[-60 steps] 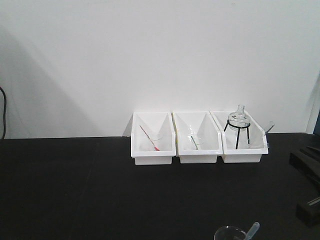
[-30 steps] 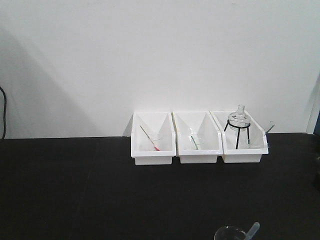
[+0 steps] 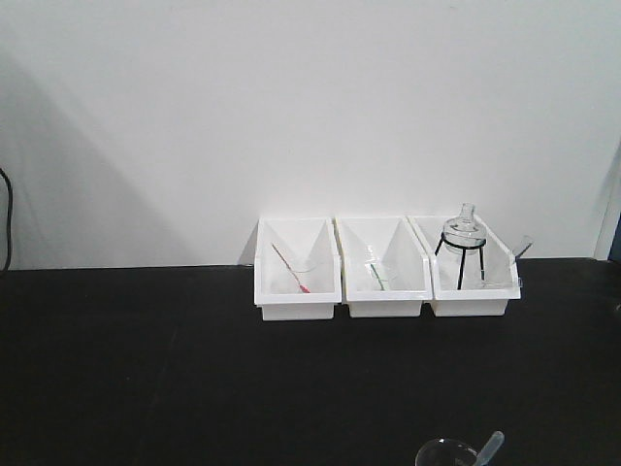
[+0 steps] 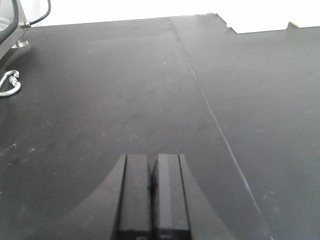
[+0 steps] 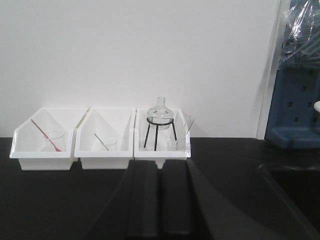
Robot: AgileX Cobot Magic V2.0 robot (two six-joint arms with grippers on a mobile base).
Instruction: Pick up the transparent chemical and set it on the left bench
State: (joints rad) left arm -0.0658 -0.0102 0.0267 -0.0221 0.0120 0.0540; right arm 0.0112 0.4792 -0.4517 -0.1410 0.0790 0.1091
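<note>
The transparent chemical is a clear beaker with a pale pipette sticking out. It stands on the black left bench, cut off by the bottom edge of the front view, and no gripper touches it. My left gripper is shut with nothing in it and hovers over a bare black worktop. My right gripper is also shut and empty, pointing at the right bin from some way back. Neither gripper appears in the front view.
Three white open bins stand in a row against the white wall. The right bin holds a round flask on a black tripod and a small beaker. A blue rack stands far right. A metal hook lies at left.
The dark arm parts at the right edge of the front view have withdrawn out of sight. The beaker with the pipette and the bins have not moved.
</note>
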